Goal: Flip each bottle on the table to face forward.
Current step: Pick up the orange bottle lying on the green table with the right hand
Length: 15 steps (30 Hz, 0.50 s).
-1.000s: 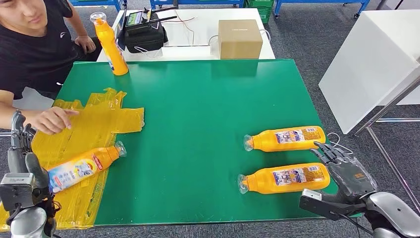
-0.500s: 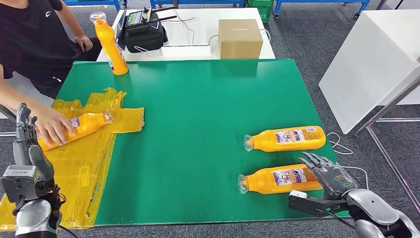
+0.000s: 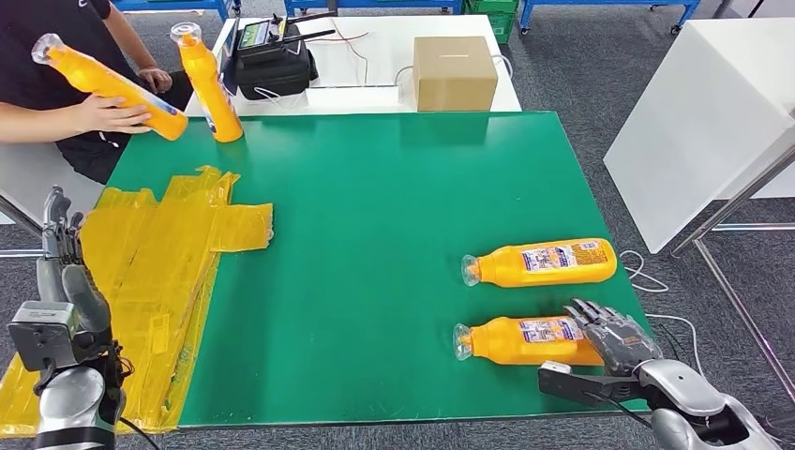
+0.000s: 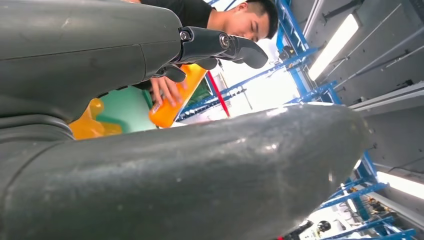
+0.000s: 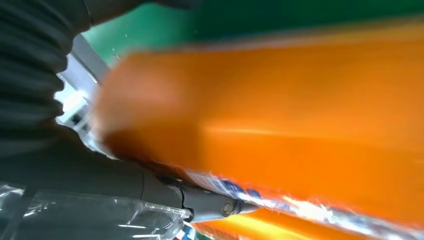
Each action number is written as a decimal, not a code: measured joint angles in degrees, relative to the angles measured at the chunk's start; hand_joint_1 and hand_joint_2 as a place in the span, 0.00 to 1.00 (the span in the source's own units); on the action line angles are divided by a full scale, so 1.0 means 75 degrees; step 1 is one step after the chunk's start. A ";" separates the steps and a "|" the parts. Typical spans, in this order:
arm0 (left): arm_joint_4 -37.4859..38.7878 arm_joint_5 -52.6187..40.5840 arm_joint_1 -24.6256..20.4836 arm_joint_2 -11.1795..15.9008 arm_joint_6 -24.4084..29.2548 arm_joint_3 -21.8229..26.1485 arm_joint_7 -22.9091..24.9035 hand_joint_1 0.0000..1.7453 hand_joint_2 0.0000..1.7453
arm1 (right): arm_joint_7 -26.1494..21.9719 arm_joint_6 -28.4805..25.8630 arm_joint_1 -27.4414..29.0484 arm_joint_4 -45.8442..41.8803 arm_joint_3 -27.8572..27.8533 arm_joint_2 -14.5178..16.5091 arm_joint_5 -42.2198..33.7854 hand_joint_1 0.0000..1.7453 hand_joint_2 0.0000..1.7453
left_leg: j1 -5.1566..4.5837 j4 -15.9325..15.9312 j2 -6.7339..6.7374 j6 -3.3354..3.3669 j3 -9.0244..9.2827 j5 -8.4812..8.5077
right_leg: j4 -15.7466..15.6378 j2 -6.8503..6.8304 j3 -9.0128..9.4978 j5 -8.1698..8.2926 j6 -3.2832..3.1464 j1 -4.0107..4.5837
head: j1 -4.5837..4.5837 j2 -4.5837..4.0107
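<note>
Your right hand [image 3: 611, 339] lies over the base end of the nearer lying bottle [image 3: 525, 339] on the green bench [image 3: 375, 234], fingers draped on it; whether they grip it you cannot tell. The second lying bottle [image 3: 542, 262] sits just beyond that hand. Your left hand [image 3: 58, 272] is raised, fingers apart, holding nothing.

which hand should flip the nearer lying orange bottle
Right. The right hand already rests on the nearer orange plastic bottle at the green table's right side; the left hand stands raised far across.
</note>
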 joint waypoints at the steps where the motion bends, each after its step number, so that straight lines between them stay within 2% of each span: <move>1: 0.0026 0.0007 -0.0023 0.0006 -0.0001 -0.0025 0.0006 0.00 0.00 | -0.0027 0.0008 -0.0041 0.0126 0.0007 0.0020 -0.0007 1.00 1.00 | 0.0001 0.0000 0.0001 0.0000 0.0003 0.0000 | -0.0001 0.0000 0.0002 0.0000 0.0000 0.0001 | 0.0001 0.0000; 10: 0.0256 0.0083 -0.0192 0.0060 0.0009 -0.0161 -0.0019 0.00 0.00 | -0.0283 0.0081 -0.0296 0.0688 0.0013 0.0120 -0.0225 1.00 1.00 | 0.0001 0.0000 0.0015 0.0002 0.0040 0.0000 | -0.0005 0.0005 0.0034 0.0003 0.0001 -0.0002 | 0.0001 0.0000; 15: 0.0337 0.0512 -0.0182 0.0066 -0.0259 -0.0185 0.0124 0.00 0.00 | -0.0478 0.0106 -0.0318 0.0755 -0.0054 0.0155 -0.0807 1.00 1.00 | 0.0000 0.0001 0.0012 0.0003 0.0046 0.0001 | -0.0005 0.0005 0.0044 0.0003 0.0002 -0.0002 | 0.0001 0.0000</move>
